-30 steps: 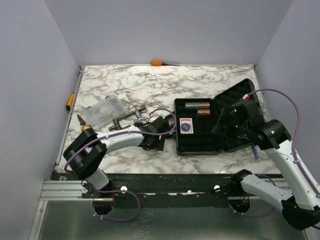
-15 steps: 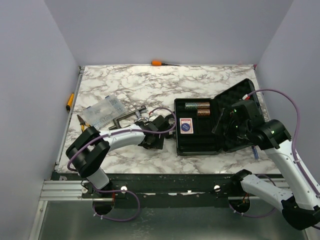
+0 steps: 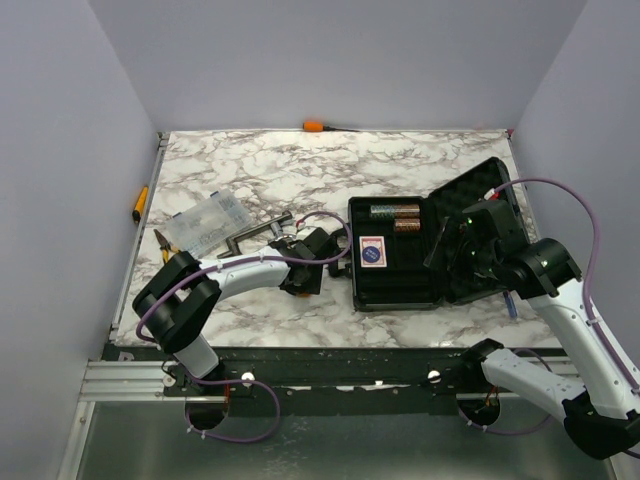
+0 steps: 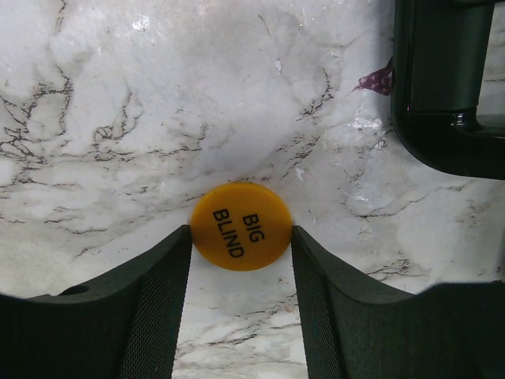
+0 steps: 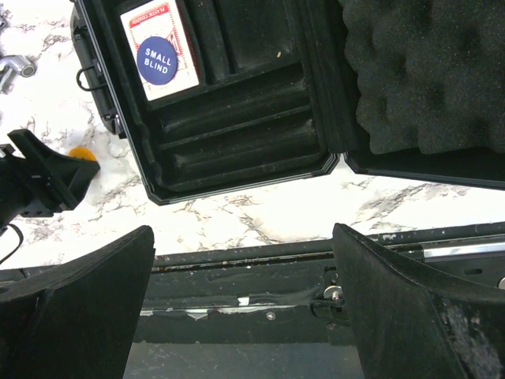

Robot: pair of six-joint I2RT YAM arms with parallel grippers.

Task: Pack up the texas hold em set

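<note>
The black case (image 3: 395,285) lies open on the marble table, its foam-lined lid (image 5: 426,71) tilted up to the right. A red-backed card deck (image 3: 372,251) lies in it with a blue "SMALL BLIND" disc (image 5: 156,58) on top. Two chip stacks (image 3: 396,212) sit in the far slots. My left gripper (image 4: 241,230) is low on the table just left of the case. Its fingertips press both edges of the orange "BIG BLIND" disc (image 4: 241,225), which lies flat on the table. My right gripper (image 5: 243,233) is open and empty, above the case's near right corner.
The case's handle (image 4: 450,79) is just beyond the orange disc. A clear plastic box (image 3: 205,225) and a grey metal clamp (image 3: 255,232) lie to the left. An orange-handled tool (image 3: 315,126) lies at the far edge. The table's front rail (image 5: 260,260) is below the right gripper.
My left wrist has shifted slightly towards the case and farther from the table's front edge. The right arm has not moved.
</note>
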